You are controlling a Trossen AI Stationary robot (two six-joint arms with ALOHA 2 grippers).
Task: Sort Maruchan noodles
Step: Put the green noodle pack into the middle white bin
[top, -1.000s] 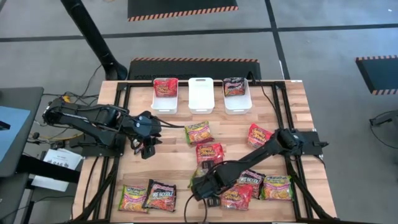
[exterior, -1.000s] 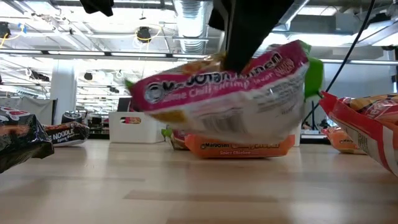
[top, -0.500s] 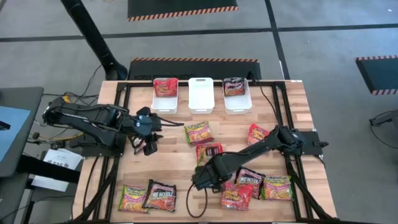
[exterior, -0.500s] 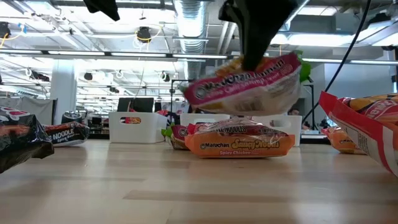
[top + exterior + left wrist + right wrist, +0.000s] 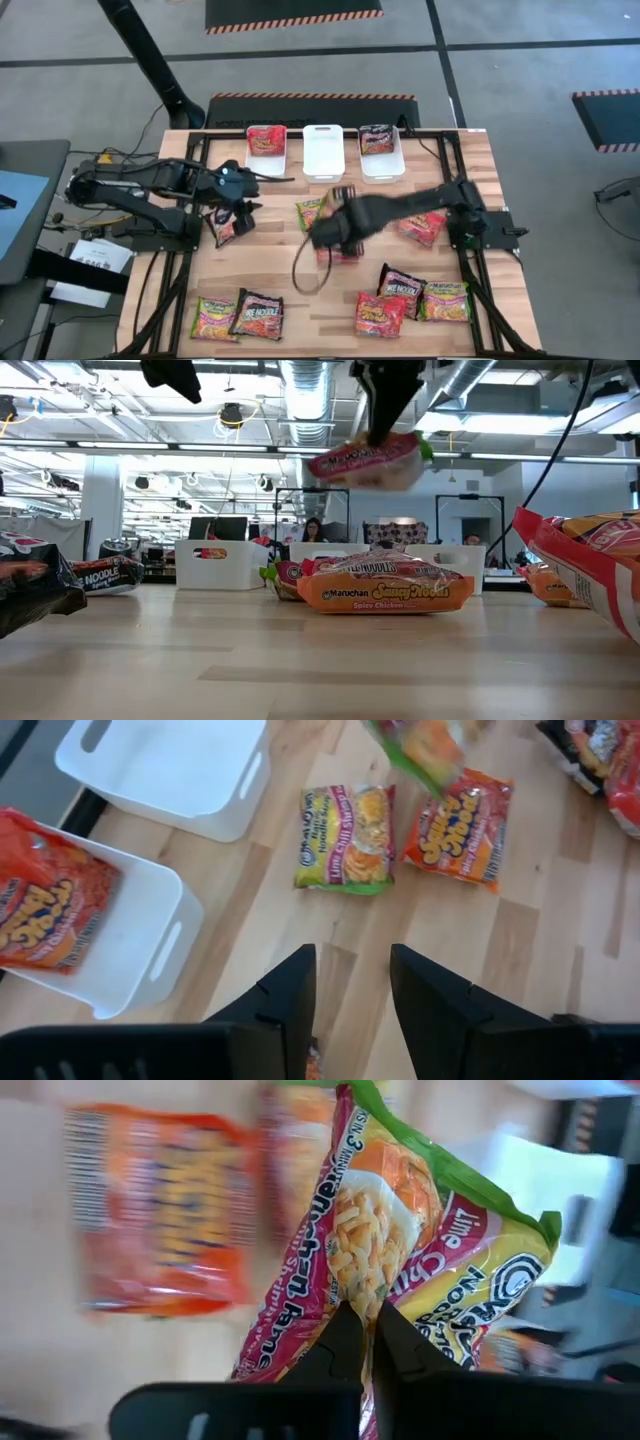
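Note:
My right gripper (image 5: pixel 330 230) is over the middle of the table, shut on a green-yellow and pink noodle packet (image 5: pixel 368 458) that hangs high above the wood. My left gripper (image 5: pixel 352 962) is open over the left part of the table (image 5: pixel 232 212). A black packet (image 5: pixel 222 229) shows just below it. Three white bins stand along the far edge. The left bin (image 5: pixel 266 151) holds a red packet, the middle bin (image 5: pixel 323 152) holds nothing, and the right bin (image 5: pixel 380 150) holds a black packet. More packets lie flat on the table. My right gripper pinches the green-yellow packet between its two fingers (image 5: pixel 345 1342) at one edge (image 5: pixel 362 1308). It comes from above. The packet is lifted clear of the table and hangs below the fingers, tilted a little (image 5: pixel 368 458).
A green-yellow packet (image 5: pixel 345 838) and an orange packet (image 5: pixel 460 825) lie mid-table, below the right arm. A red one (image 5: pixel 420 226) lies to the right. Along the near edge lie a green-yellow packet (image 5: pixel 214 318), a black one (image 5: pixel 258 315) and several more (image 5: pixel 403 298).
My right gripper has risen and travelled from near the table's near edge toward the far edge, carrying the green-yellow packet well up off the table. My left gripper has shifted slightly toward the far edge.

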